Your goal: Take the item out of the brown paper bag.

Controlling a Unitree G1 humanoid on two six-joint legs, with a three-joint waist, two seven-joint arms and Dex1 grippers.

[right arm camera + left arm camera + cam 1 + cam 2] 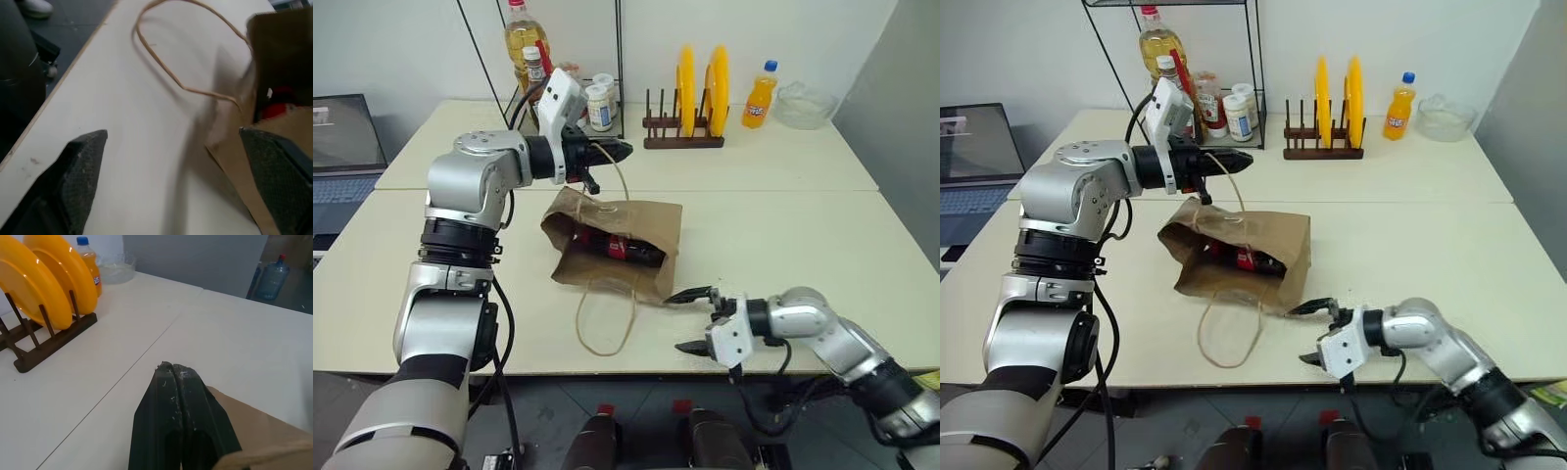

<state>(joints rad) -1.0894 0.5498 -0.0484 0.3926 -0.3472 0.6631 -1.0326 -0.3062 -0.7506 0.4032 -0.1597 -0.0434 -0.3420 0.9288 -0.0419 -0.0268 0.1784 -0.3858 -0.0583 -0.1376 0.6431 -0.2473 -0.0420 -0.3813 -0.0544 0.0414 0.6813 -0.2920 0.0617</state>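
Cola bottle [628, 249] lies on its side inside the brown paper bag [651, 220], red label showing through the bag's open mouth; red cap [274, 108] seen from the right wrist view, just inside the opening. Bag rests on the worktop [803, 245], mouth toward the robot

Right gripper [693, 321] sits low at the worktop's near edge, just beside the bag's near corner and apart from the bottle, which lies beyond it inside the bag. Its fingers are spread wide, holding nothing; the upper fingertip [677, 297] is close to the bag's corner, contact not clear

Left gripper [612, 150] is raised above and behind the bag, fingers clenched together on the upper twine handle [619, 181], which runs taut from the fingers to the bag. Lower twine handle [604, 323] lies slack in a loop on the worktop, near the right gripper
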